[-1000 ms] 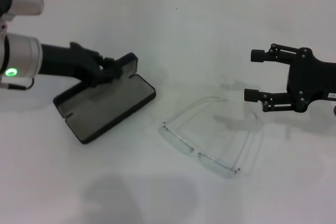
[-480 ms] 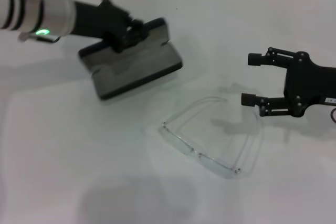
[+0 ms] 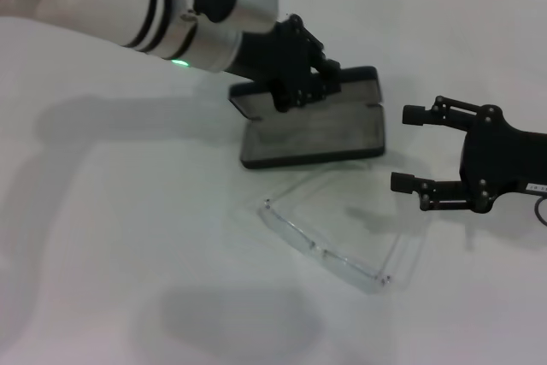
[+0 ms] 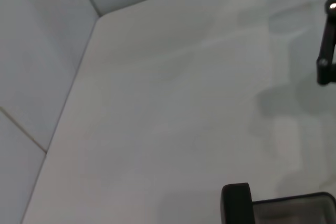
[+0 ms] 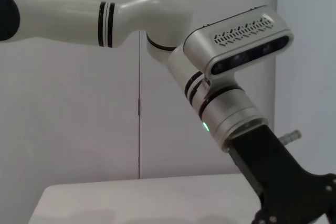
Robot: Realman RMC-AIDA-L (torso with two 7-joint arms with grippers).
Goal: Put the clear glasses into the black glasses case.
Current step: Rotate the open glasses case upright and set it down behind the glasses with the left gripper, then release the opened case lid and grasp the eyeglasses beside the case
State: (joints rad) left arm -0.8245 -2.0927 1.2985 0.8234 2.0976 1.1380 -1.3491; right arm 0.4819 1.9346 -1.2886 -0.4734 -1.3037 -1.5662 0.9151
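Black glasses case point(image 3: 312, 130) has been carried across the worktop point(image 3: 128, 254) from far left to centre in the last second; it now sits open, grey lining up, just behind the clear glasses point(image 3: 342, 228). Judgement: the transfer distance is now short. Case long axis runs left-right. Glasses front bar runs diagonally, temples pointing away toward the case. Left end effector point(image 3: 295, 83) pinches the case lid edge. Right end effector point(image 3: 414, 149) hovers spread, just right of the glasses.
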